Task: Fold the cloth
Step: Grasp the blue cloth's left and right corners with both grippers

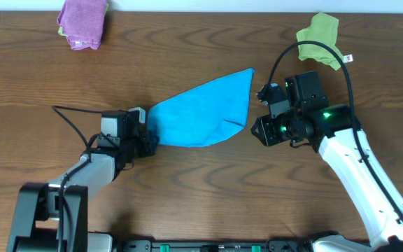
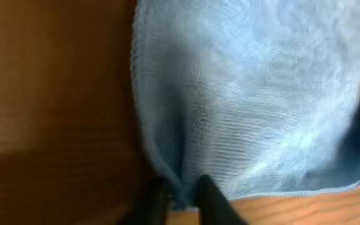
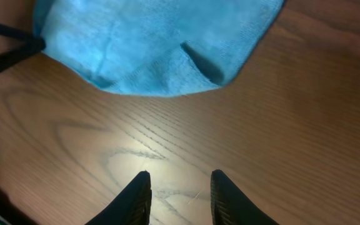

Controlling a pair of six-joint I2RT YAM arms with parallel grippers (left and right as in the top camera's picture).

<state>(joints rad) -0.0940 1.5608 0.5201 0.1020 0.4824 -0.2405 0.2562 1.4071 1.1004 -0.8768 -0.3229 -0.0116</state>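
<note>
Cloth (image 1: 201, 115) on table (image 1: 187, 178), L claw (image 2: 181, 189) pinching corner, R claw (image 3: 179, 190) spread

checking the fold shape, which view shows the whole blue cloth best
Overhead: the whole blue cloth lies in frame, outline clear, left gripper pinching its left corner. The left wrist view shows only blurred weave near that pinch; the right wrist view crops part of it.

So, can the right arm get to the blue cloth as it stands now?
Probably yes. Only bare table lies between the right pincer, open and empty, and the near edge of the cloth. The left pincer grips the cloth's corner at the other end, out of the way.
</note>
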